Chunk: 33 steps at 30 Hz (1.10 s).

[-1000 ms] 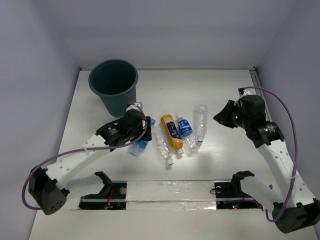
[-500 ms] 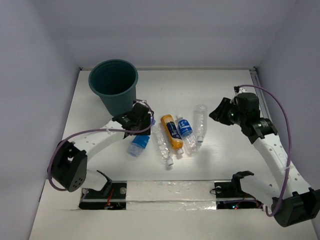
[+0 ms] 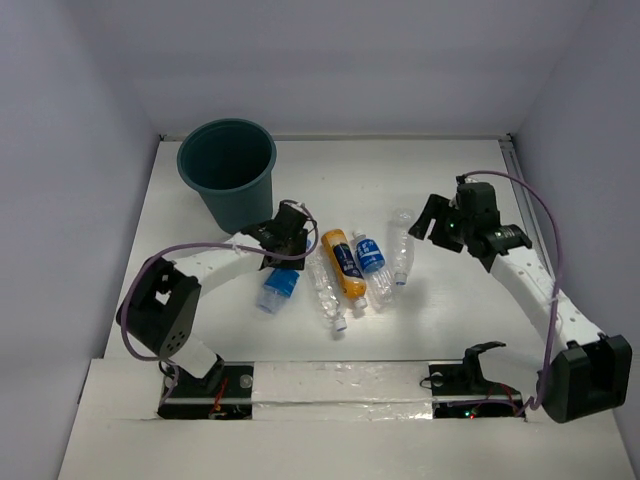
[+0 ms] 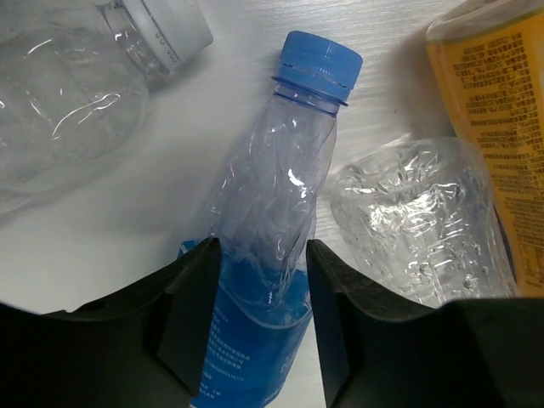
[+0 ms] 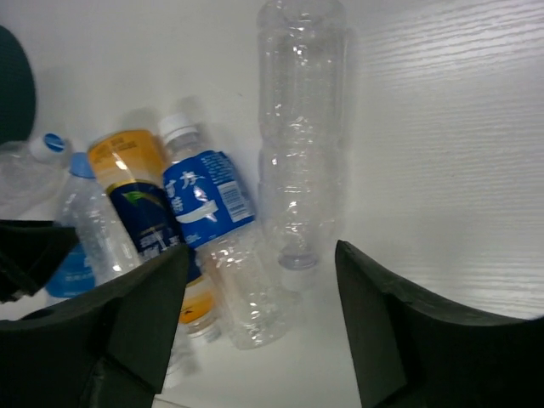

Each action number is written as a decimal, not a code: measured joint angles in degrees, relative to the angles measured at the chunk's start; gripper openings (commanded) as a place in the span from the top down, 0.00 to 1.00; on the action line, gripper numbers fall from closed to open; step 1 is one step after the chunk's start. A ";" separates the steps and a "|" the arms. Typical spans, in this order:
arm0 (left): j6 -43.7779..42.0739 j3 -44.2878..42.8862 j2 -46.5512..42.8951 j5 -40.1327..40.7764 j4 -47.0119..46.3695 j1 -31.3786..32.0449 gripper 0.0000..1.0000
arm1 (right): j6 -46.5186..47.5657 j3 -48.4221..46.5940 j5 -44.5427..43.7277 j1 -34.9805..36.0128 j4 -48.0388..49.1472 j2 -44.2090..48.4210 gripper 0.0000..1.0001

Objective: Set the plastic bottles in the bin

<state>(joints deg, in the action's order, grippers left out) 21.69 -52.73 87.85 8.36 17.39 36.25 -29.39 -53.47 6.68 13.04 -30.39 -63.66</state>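
A blue-labelled plastic bottle (image 4: pixel 272 212) with a blue cap lies on the table (image 3: pixel 279 287). My left gripper (image 4: pixel 260 280) straddles its middle, both fingers pressed against its sides; from above, the left gripper (image 3: pixel 288 245) is just right of the dark teal bin (image 3: pixel 228 165). A crinkled clear bottle (image 4: pixel 416 221) and the orange bottle (image 4: pixel 497 127) lie to its right. My right gripper (image 5: pixel 259 331) hangs open above a blue-labelled bottle (image 5: pixel 208 195) and a long clear bottle (image 5: pixel 302 127), holding nothing. In the top view the right gripper (image 3: pixel 432 222) is just right of that clear bottle (image 3: pixel 402 243).
Another clear bottle (image 4: pixel 59 93) with a white cap lies close to the left gripper, toward the bin. The bottles lie side by side mid-table, the orange one (image 3: pixel 343 262) among them. White walls close the table on three sides.
My left gripper swung up and right over the blue-capped bottle and narrowed its jaws onto it. My right gripper moved left toward the bottles and opened wide.
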 measured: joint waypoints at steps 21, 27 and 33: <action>-0.57 2.16 -0.28 -0.48 -4.00 0.00 1.00 | 3.17 -11.32 -1.27 -0.02 3.21 -33.46 0.05; 0.50 3.58 -5.01 -2.19 -1.18 0.00 1.00 | 3.63 -14.69 -1.31 -0.02 3.87 -39.95 0.30; 1.46 2.21 -13.29 -4.50 2.51 0.00 1.00 | 3.10 -15.06 -2.75 -0.02 4.07 -40.68 0.40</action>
<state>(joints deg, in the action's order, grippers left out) 23.16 -50.52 74.56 3.86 19.90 36.25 -26.28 -68.53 3.92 13.02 -26.33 -104.33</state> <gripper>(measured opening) 0.235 0.639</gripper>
